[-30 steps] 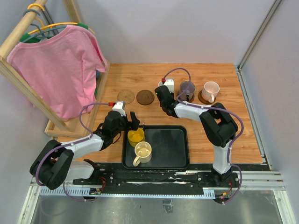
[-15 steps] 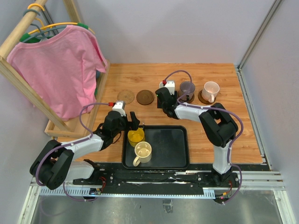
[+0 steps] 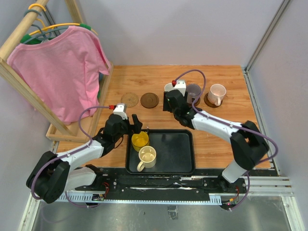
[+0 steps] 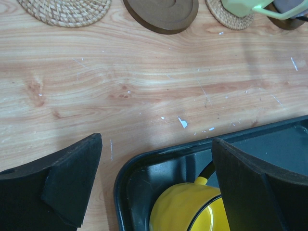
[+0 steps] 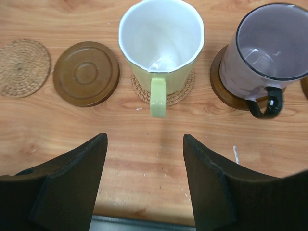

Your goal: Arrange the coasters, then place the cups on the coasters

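Right gripper [image 5: 144, 180]: jaws apart, nothing between them, hanging over the bare wooden table [image 5: 159, 154] at the bottom of the wrist view.
- Just above it in frame, the whitish-green handled cup [image 5: 161, 36] stands upright on a tan woven round coaster [image 5: 180, 91]. Its handle points down-frame toward the gripper and is clear of both fingers.
- Right of that, the greyish-purple cup [image 5: 264, 53] stands on a dark brown round coaster [image 5: 219, 84].
- Left of the green cup lies a bare dark brown disc coaster [image 5: 86, 73]. A bare tan woven disc coaster [image 5: 21, 67] lies at the left edge.

Overhead view: the pale pink cup [image 3: 217, 93] stands on another dark brown coaster [image 3: 208, 101], far right of the row in the upper part of the frame.

Left gripper [image 4: 156, 154]: jaws spread wide, gripping nothing.
- The yellow cup [image 4: 185, 211] sits in the upper left corner of the black rectangular tray [image 4: 127, 187], bottom centre of the wrist view. It is close to the frame-right finger; I cannot tell whether they touch.
- The cream cup [image 3: 147, 155] sits in the same tray, just below the yellow one in the overhead view.
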Controlling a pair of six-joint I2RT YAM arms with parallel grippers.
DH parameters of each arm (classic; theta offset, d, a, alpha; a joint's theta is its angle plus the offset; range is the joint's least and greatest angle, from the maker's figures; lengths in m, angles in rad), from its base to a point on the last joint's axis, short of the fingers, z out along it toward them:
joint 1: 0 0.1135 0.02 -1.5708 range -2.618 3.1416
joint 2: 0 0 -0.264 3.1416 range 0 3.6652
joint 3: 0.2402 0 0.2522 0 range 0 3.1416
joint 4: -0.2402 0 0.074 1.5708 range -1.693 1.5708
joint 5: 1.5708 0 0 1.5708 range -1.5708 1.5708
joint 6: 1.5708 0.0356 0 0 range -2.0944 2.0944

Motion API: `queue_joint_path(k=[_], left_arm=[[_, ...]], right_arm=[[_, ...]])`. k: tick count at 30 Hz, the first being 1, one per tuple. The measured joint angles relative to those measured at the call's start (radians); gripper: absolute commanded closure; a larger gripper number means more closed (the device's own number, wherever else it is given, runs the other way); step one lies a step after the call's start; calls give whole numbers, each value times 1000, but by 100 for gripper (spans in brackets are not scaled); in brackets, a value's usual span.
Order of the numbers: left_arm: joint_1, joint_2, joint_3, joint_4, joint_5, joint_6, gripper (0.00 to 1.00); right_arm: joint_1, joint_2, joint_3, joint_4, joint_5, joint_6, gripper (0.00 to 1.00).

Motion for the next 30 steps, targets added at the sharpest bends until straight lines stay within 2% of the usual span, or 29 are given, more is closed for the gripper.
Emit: queue_joint_path(k=[7,14,17,21,26,30], left_arm=[[0,-56,0,-37,-12,2,0],[0,-64,0,-63,22,0,0],[0,-71,0,-84,31,-7,0],[0,-140,-3,-118,26,-30,1],[-2,-262,-6,-192,-4,-68,13],[-3,-321,-7,-278,-19,-102,20]], right_arm=[[15,-222,-89,-77,-111,-66,44],[15,-290,-160,-142,-274,-130,50],[15,-287,-173,-159,-354,-173,56],[15,-245,-141,-176,-477,-236,57],[15,-143,-26,-217,-645,-337,50],[15,-68,57,-251,-761,-409,55]])
